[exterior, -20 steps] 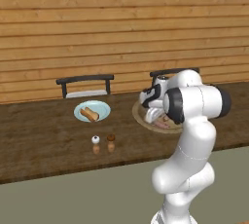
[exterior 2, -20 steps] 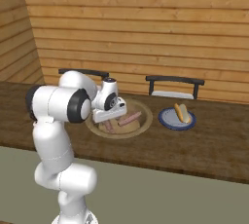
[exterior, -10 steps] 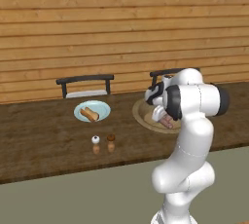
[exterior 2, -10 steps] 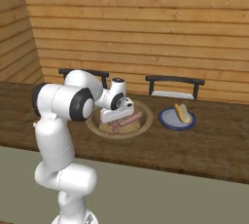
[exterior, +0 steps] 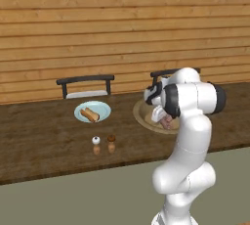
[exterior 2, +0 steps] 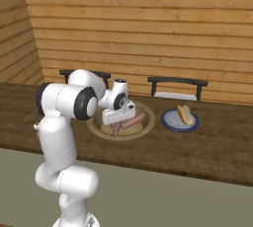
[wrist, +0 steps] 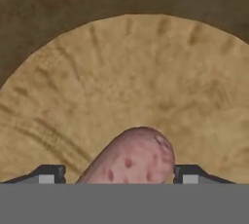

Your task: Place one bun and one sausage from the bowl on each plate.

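Since a second ago, the end effector [wrist: 119, 174] has shifted to the right over the bowl [exterior: 142, 113], and its dark fingertips [wrist: 47, 173] now stand on either side of a sausage [wrist: 131, 157]. In the hand view the reddish, speckled sausage end rises between the two tips, with a narrow gap showing on the left side, so the jaws are spread around the sausage; whether they already pinch it cannot be told from the pictures.

Taking the bowl as the landmark: it sits on the dark wooden counter [exterior: 44, 141], tan and thick-rimmed, directly under the white hand. In the right base view the bowl [exterior 2: 148, 120] holds at least one more sausage beside the hand, lying on a pale bun-coloured layer; the exact count is too small to tell.

To the left of the bowl in the left base view lies the plate [exterior: 102, 109], pale blue, well apart from the bowl, carrying one bun [exterior: 90, 115]. In the right base view another plate [exterior 2: 170, 121] lies to the right of the bowl, its bun [exterior 2: 185, 114] resting on it. On the near side of the plate and left of the bowl stand two small shakers [exterior: 104, 144], one white-topped, one brown-topped, just beside each other.

Beyond the bowl, two dark chairs [exterior: 85, 85] stand against the counter's far edge, before a plank wall. No writing or label can be read anywhere.
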